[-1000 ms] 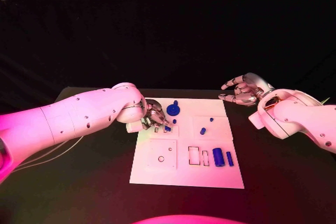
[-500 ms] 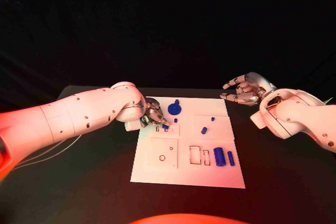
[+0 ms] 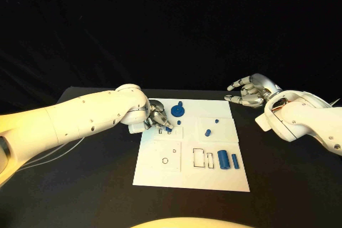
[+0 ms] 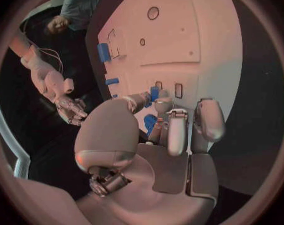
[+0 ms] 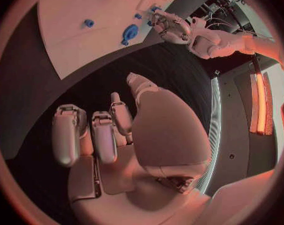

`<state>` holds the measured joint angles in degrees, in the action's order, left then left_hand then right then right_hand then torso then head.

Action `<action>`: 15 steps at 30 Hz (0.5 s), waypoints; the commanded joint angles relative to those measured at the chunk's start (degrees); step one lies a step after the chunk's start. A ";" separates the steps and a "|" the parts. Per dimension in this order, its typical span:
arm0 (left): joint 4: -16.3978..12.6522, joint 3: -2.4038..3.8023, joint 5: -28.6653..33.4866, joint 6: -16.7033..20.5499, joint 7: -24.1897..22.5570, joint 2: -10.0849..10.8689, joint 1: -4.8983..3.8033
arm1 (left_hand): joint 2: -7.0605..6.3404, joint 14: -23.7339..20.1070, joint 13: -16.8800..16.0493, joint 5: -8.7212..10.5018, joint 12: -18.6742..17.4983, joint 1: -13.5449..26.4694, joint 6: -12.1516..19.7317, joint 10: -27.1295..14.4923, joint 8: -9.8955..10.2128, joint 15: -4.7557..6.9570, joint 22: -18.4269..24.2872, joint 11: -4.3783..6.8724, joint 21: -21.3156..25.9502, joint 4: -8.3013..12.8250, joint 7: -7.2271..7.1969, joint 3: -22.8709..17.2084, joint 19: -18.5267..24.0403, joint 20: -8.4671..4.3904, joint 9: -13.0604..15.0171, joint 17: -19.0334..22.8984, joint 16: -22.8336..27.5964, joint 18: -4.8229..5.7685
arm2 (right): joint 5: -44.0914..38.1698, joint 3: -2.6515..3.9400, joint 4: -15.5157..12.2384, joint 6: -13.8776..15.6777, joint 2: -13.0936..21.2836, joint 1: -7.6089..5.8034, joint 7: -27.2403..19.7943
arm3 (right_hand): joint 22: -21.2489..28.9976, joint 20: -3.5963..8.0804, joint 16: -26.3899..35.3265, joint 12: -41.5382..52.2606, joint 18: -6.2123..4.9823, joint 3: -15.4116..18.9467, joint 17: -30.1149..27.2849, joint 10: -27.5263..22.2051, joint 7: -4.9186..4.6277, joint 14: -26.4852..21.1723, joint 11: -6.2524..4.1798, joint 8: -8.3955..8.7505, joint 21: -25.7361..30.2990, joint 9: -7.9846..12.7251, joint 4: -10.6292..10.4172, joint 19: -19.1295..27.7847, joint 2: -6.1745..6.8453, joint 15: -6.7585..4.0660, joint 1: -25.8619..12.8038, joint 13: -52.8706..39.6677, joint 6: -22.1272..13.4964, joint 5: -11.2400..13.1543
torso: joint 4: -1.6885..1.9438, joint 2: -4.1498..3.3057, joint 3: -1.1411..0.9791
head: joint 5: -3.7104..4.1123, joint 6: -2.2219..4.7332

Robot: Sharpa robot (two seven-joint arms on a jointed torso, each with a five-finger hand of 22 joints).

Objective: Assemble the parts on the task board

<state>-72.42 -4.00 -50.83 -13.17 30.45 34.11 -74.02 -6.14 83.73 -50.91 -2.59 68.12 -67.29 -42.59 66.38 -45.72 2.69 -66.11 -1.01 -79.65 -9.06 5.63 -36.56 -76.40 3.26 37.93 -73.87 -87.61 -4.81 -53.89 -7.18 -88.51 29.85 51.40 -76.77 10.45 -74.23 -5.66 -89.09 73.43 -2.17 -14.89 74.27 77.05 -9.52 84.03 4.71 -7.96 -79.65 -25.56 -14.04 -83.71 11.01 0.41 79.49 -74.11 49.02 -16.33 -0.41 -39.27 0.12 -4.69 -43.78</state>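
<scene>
The left hand (image 3: 156, 115) sits low over the task board (image 3: 191, 178) on the bench (image 3: 85, 188), fingers (image 4: 177, 130) pinching a small blue part (image 4: 154, 93) by the slots. The right hand (image 3: 247, 92) hovers off the board's far right corner, fingers spread and holding nothing.

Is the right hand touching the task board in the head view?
No. The right hand hovers open over the black table, off the far right corner of the task board, apart from it.
</scene>
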 commanded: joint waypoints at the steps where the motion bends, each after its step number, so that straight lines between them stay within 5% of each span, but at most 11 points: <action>1: -0.22 -0.04 -0.51 -0.21 -0.04 -0.17 -0.02 | 0.36 5.31 -1.20 -1.67 1.00 -0.60 -1.45 2.61 -3.25 0.71 -1.17 1.18 -1.18 3.19 -1.73 -9.94 -0.81 -0.30 7.20 -13.38 -0.87 0.26 | -0.08 0.01 -0.02 -0.16 -0.03 0.00 -0.11 | -9.10 -0.53 0.86 -0.41 -0.43 -0.07 12.13 -0.89 -0.09 5.01 -0.08 -0.39 0.71 0.35 -1.17 -1.31 0.30 -0.10 0.50 0.12 0.24 -1.06 | 0.02 0.01 0.00 | 0.06 0.05; 15: -0.33 -0.52 -2.41 -1.43 0.25 -0.18 0.01 | 0.29 5.33 -1.25 -1.66 1.03 -0.51 -1.52 2.66 -3.26 0.74 -1.21 1.21 -1.19 3.30 -1.76 -10.06 -0.84 -0.31 7.24 -13.45 -0.91 0.26 | -0.07 0.01 -0.11 -0.28 0.04 0.00 -0.12 | -9.10 -0.53 0.86 -0.41 -0.43 -0.07 12.13 -0.89 -0.09 5.01 -0.08 -0.39 0.71 0.35 -1.17 -1.31 0.30 -0.10 0.50 0.12 0.24 -1.06 | 0.03 -0.06 0.07 | 0.09 -0.13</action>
<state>-72.66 -4.40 -52.99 -14.27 30.60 33.97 -74.07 -6.66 83.73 -51.18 -2.59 68.38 -66.77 -42.60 66.38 -45.72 2.70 -66.12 -1.01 -79.65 -8.39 5.62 -37.24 -76.49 3.17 37.93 -73.87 -87.61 -4.81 -53.87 -7.19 -88.55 29.73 51.44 -76.77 10.45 -74.23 -5.67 -89.09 73.43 -2.17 -14.90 74.26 77.06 -9.52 84.03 4.71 -7.96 -79.65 -25.56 -14.04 -83.71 11.01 0.41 79.49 -74.11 49.02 -16.33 -0.41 -39.34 0.18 -4.62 -43.80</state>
